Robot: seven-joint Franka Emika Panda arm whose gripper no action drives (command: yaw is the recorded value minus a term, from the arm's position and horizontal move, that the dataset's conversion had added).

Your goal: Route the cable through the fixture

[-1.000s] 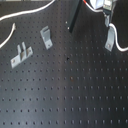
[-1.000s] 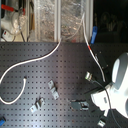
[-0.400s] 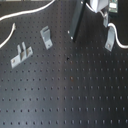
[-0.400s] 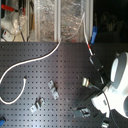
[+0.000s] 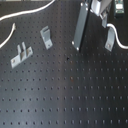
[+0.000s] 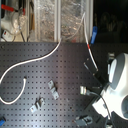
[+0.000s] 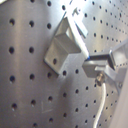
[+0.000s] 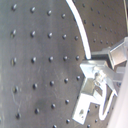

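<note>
Gripper (image 7: 98,68) first, and I can see little of it. In the first exterior view its body runs off the upper edge, and only one dark finger reaches down toward the board (image 5: 65,95). In the second exterior view the white arm (image 6: 120,80) covers the fingertips altogether. Both wrist views are close and blurred. They show the pale metal fingertips with the cable running in between them, but I cannot tell whether the jaws stand apart or pressed together.

What I can make out is the cable (image 7: 101,102) between those fingertips. In the first wrist view it hangs away from a small metal end piece just under the fingertip. In the second wrist view it comes out from between the fingertips and curves off across the board. Whether it is pinched or only lying between the fingertips is not clear.

I see the fixture (image 5: 80,27) leaning just beside the gripper in the first exterior view, its foot on the board. In both wrist views it sits right next to the fingertip, with the cable beside it.

Well apart, toward the first exterior view's left, stand the bracket with a bent foot (image 5: 46,36) and the low pronged plate (image 5: 20,54), and more cable trails past them out of frame.
</note>
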